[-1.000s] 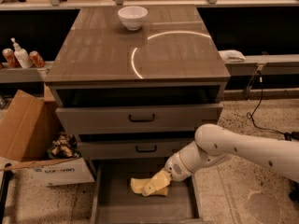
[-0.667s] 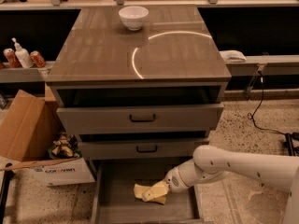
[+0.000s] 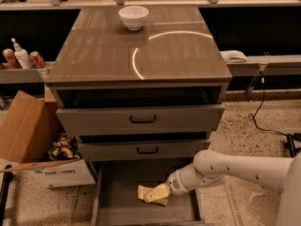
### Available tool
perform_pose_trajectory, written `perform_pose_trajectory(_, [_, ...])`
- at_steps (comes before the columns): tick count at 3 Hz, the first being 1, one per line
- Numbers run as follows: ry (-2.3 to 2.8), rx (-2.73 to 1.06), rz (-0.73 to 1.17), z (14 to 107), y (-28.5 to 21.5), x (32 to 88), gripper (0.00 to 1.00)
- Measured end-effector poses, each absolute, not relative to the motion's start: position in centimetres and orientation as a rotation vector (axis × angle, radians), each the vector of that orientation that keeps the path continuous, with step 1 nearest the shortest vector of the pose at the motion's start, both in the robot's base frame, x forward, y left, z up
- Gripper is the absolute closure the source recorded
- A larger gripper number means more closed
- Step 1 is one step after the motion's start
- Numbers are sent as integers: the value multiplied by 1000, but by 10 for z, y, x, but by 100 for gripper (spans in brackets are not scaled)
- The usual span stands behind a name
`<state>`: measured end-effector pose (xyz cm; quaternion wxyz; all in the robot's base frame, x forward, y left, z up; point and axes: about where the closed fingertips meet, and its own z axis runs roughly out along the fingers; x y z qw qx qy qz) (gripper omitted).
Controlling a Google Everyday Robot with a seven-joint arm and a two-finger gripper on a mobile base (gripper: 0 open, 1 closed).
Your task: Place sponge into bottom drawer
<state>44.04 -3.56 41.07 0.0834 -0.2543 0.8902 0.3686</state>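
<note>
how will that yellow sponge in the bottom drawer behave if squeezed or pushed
The sponge looks like foam, so it is probably light and squashy, likely to give under the gripper that sits at it. It looks flat and is held low over the bottom drawer floor, so it should neither roll nor tip; pushed, it would probably drag rather than glide.

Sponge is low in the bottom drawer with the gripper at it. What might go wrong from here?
The gripper sits against the sponge inside the bottom drawer, so pulling away may drag the sponge out. The arm passes just under the middle drawer and might bump its front when rising.
</note>
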Motion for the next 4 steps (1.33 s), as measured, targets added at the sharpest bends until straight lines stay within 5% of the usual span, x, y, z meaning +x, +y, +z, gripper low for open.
perform_pose_trajectory(1, [2706, -652, 943, 358, -56, 466, 100])
perform_pose_trajectory(4, [2725, -518, 813, 245, -89, 549, 34])
